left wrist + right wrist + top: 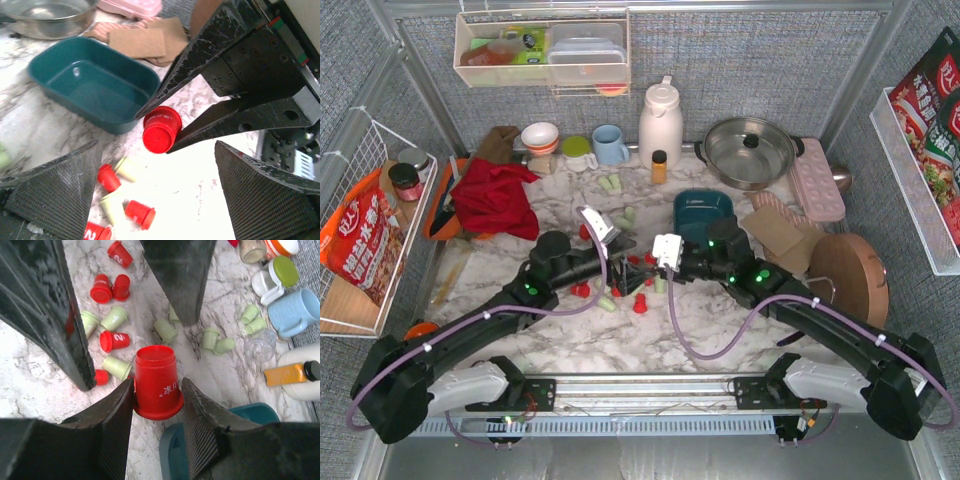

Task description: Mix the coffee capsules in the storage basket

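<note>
Capsule [156,380] of red plastic sits clamped in right gripper [157,390].

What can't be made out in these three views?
Top view: loose capsules lie partly under the left hand and right hand; uncountable.
Right wrist view: the storage basket is cut off by the bottom edge and the right hand.
Same view: print on the red capsule is too small.
</note>
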Available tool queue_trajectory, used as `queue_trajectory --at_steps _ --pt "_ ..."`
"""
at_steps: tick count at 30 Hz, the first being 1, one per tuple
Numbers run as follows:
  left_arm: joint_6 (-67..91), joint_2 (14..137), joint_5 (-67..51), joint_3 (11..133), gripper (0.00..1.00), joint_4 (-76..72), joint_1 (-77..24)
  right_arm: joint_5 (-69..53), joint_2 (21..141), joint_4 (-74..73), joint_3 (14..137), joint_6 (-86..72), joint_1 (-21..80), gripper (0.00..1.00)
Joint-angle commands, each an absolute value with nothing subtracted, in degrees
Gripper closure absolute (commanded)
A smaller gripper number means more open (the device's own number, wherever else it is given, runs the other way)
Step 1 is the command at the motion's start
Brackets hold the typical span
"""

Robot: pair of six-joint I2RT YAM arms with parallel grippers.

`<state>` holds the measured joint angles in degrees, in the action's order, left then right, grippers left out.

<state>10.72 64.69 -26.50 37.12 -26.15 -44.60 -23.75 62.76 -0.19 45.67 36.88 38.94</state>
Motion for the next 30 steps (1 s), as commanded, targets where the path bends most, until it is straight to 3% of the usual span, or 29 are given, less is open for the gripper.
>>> queue_trajectory --at_steps 1,7,11,16,24,27,30 --pt "10.8 61.33 -14.4 35.77 0.01 -25.08 -44.65 -16.58 63.93 0.31 46.31 35.26 38.71 0.72" --pt "12.97 55.19 6.72 31.83 0.01 -18.93 -44.6 -3.59 69.19 5.33 46.3 25.75 34.96 0.71" --pt "17.15 52.04 14.71 28.04 0.01 -16.47 -44.56 5.65 74.61 6.99 47.07 16.12 31.21 0.6" --pt "27.43 49.18 19.35 23.4 0.01 -14.87 -44.47 7.56 78.91 3.28 49.1 5.04 25.6 0.55" --pt "39.47 52.6 22.5 22.28 0.01 -2.74 -44.23 6.81 81.86 -0.9 50.15 -2.78 20.62 0.2" --pt "43.11 55.1 24.74 23.64 0.01 3.61 -44.22 5.98 81.46 -1.84 50.33 -2.88 19.75 0.16" --pt "45.61 57.7 26.68 25.48 0.1 8.97 -44.21 5.39 80.39 -2.31 50.23 -1.79 19.62 0.16"
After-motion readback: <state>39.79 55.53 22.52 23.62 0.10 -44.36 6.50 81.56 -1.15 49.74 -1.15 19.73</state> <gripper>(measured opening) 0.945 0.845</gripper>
